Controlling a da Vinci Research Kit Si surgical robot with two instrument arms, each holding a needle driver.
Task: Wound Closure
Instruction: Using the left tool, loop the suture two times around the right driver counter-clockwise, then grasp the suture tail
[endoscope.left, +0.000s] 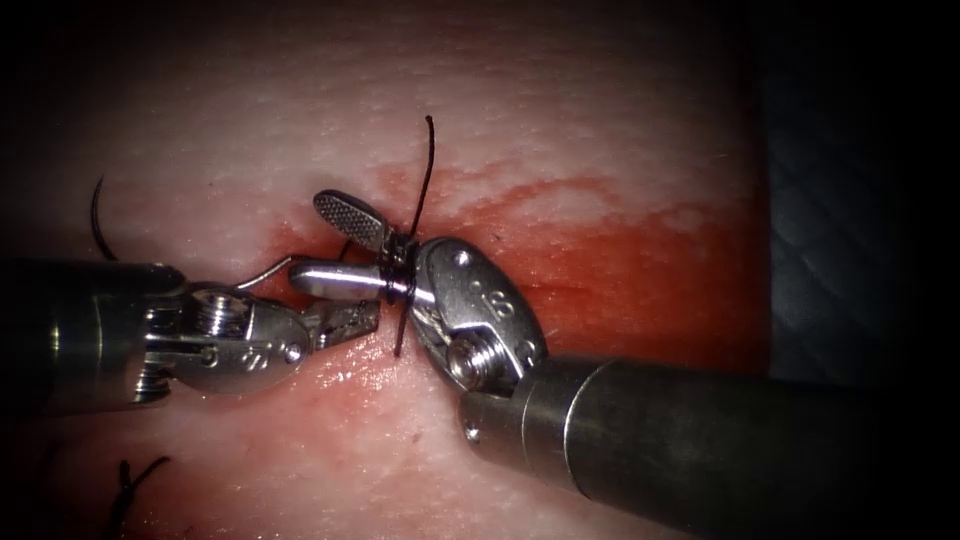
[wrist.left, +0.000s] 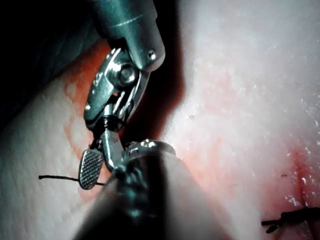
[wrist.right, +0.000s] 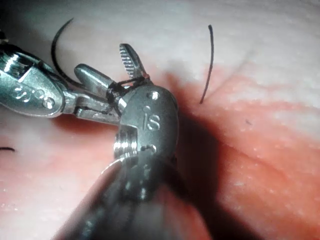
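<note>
My right tool (endoscope.left: 310, 240) comes in from the lower right with its jaws open over the cut. Dark thread (endoscope.left: 398, 285) is wound around them near the hinge; the wraps show close up in the right wrist view (wrist.right: 117, 92). A short thread tail (endoscope.left: 428, 150) stands up just behind. My left tool (endoscope.left: 372, 315) reaches in from the left, its jaws together at the thread below the wraps. A thin bright curve, seemingly the needle (endoscope.left: 265, 272), lies free over the left tool's wrist, in neither tool and not in the tissue (endoscope.left: 600, 120).
Red fluid (endoscope.left: 620, 270) stains the tissue right of the cut. The needle's dark pointed end (endoscope.left: 95, 215) rises above the left tool's shaft. An earlier knot (endoscope.left: 130, 485) sits at the lower left, also seen in the left wrist view (wrist.left: 290, 217).
</note>
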